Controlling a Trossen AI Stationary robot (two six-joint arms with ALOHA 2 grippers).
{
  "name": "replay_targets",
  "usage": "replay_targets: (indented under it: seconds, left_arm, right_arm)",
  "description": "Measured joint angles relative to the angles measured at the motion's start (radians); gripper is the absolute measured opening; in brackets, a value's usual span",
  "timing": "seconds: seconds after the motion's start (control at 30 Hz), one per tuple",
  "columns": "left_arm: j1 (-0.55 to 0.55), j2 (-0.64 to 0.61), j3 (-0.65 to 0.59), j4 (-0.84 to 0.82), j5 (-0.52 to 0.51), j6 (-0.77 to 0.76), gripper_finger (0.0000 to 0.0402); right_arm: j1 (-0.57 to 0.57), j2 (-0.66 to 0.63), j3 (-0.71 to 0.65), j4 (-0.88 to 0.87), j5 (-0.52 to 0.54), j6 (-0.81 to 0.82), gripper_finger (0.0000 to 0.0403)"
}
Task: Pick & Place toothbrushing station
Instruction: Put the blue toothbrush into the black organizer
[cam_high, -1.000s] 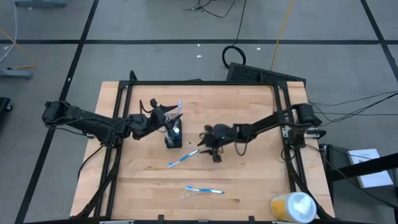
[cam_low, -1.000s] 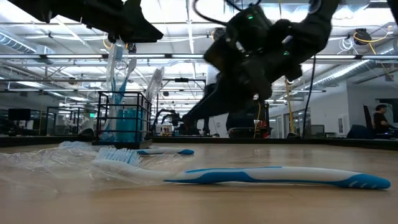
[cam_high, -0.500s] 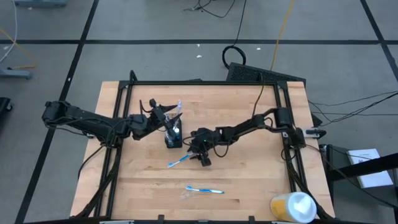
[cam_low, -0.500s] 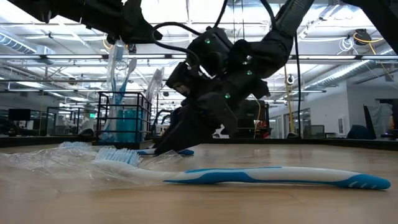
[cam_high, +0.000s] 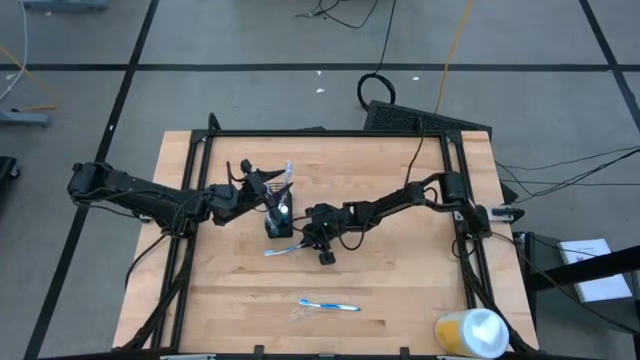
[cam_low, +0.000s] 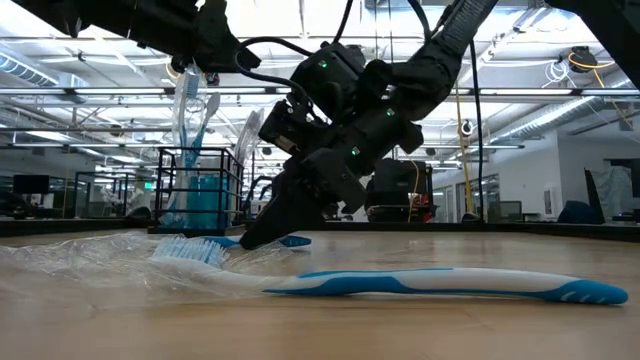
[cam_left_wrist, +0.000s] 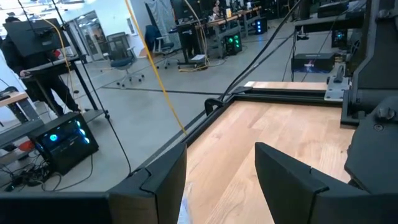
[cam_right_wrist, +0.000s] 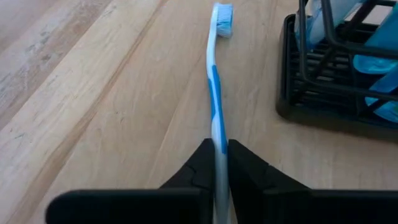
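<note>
- At the middle of the light wooden table (cam_high: 400, 290), the right gripper (cam_high: 305, 242) is down at the boards, its two dark fingers (cam_right_wrist: 200, 167) pinched tight on the handle end of a slim blue-and-white toothbrush (cam_right_wrist: 215, 93) that lies flat on the wood.
- The right wrist view shows the grip plainly: the handle runs straight out from between the closed jaws, bristle head at the far end, with the small black rectangular mesh holder (cam_right_wrist: 336, 68) just beside it.
- From above, that toothbrush (cam_high: 281, 249) sits just in front of the holder (cam_high: 279, 218), which stands upright with toothbrushes rising from it.
- The left gripper (cam_high: 262, 192) is at the holder's top; its jaws stand apart in the left wrist view, with a bit of something clear and pale blue visible between them, against the left finger.
- The low view adds a second blue-and-white toothbrush (cam_low: 400, 282) lying on crinkled clear plastic wrap (cam_low: 70, 262) near the front edge.
- Only the high view catches the round yellow-and-white container (cam_high: 470, 332) at the table's front right corner.
</note>
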Motion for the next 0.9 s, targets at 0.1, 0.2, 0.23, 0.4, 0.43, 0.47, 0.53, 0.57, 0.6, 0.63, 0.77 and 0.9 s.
replay_targets:
  seconds: [0.1,0.2,0.23,0.4,0.43,0.47,0.53,0.57,0.6,0.63,0.77,0.9]
  left_arm:
    - [0.0,0.0,0.0,-0.012,0.0,-0.004,0.0196]
    - [0.0,0.0,0.0,-0.021,0.0,-0.004,0.0196]
    - [0.0,0.0,0.0,-0.021,0.0,-0.004,0.0196]
    - [0.0,0.0,0.0,-0.021,0.0,-0.007,0.0196]
    - [-0.001,0.0,0.0,-0.021,0.0,-0.007,0.0196]
    - [-0.001,0.0,0.0,-0.021,0.0,-0.006,0.0195]
    - [-0.001,0.0,0.0,-0.021,0.0,-0.006,0.0196]
    - [-0.001,0.0,0.0,-0.021,0.0,-0.007,0.0196]
    - [-0.001,0.0,0.0,-0.021,0.0,-0.01,0.0195]
    - [-0.001,0.0,0.0,-0.024,0.0,-0.015,0.0196]
    - [-0.007,0.0,0.0,-0.029,0.0,-0.024,0.0196]
    - [-0.013,0.0,0.0,-0.034,0.001,-0.03,0.0196]
  right_arm:
    - [0.0,0.001,-0.001,-0.025,0.0,-0.004,0.0015]
    - [0.0,-0.009,-0.001,-0.035,0.001,-0.013,0.0015]
    - [-0.001,-0.024,-0.001,-0.047,0.006,-0.015,0.0015]
    - [-0.011,-0.129,-0.005,-0.11,0.006,-0.022,0.0015]
    - [-0.011,-0.156,-0.006,-0.138,0.007,-0.027,0.0015]
    - [-0.01,-0.182,-0.008,-0.166,0.009,-0.038,0.0015]
    - [-0.011,-0.234,-0.01,-0.211,0.01,-0.048,0.0015]
    - [-0.011,-0.262,-0.009,-0.241,0.011,-0.05,0.0015]
    - [-0.01,-0.289,-0.009,-0.273,0.011,-0.05,0.0015]
    - [-0.01,-0.312,-0.012,-0.284,0.008,-0.049,0.0015]
    - [-0.015,-0.422,-0.116,-0.245,0.001,-0.029,0.0015]
    - [-0.061,-0.544,-0.277,-0.049,0.001,0.052,0.0014]
